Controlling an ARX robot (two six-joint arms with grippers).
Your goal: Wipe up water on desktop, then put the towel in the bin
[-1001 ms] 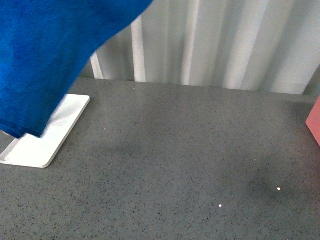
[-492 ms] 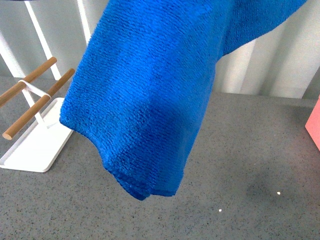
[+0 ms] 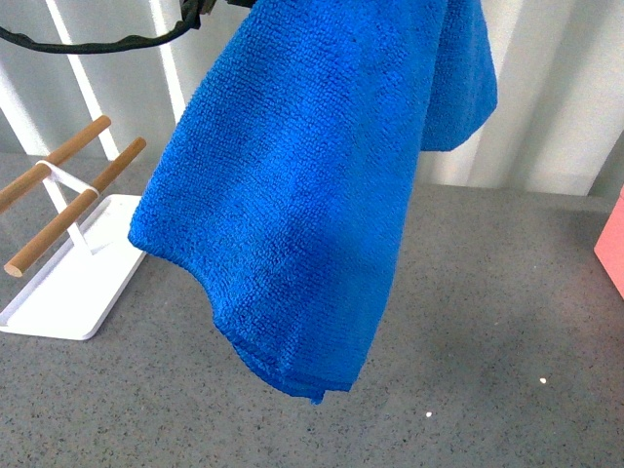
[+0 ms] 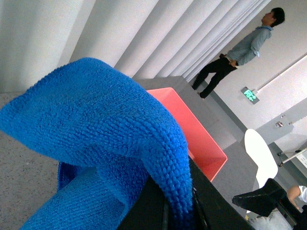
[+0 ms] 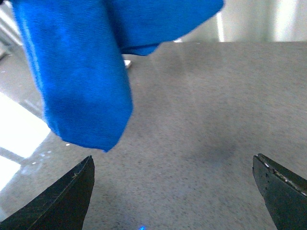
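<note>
Blue terry: the towel (image 3: 292, 214) hangs in folds above the middle of the desk (image 3: 507, 292), its lowest corner clear of the surface.
Left grip: the left fingers (image 4: 153, 206) are clenched on a fold of the towel, seen close in the left wrist view.
Right grip: the right fingers (image 5: 67, 196) are spread wide and hold nothing, low over the desk, apart from the hanging cloth.
Just changed: two seconds ago the towel covered the upper left of the front view and hid the wooden rods (image 3: 68, 210). Now it has swung to the centre, and the white tray (image 3: 68, 292) and its rods show in full.
Desk surface: a darker patch (image 5: 218, 152) shows in the right wrist view, likely the damp spot. Whether water lies there I cannot tell.
Bin: the bin (image 3: 612, 249) sits at the far right edge of the desk, well apart from the towel, its pink inside open (image 4: 201, 139).
Meaning for the task: the towel looks lifted off its rack and carried out over the desk. Wiping is not yet begun, so the cloth likely needs lowering onto the patch first.
</note>
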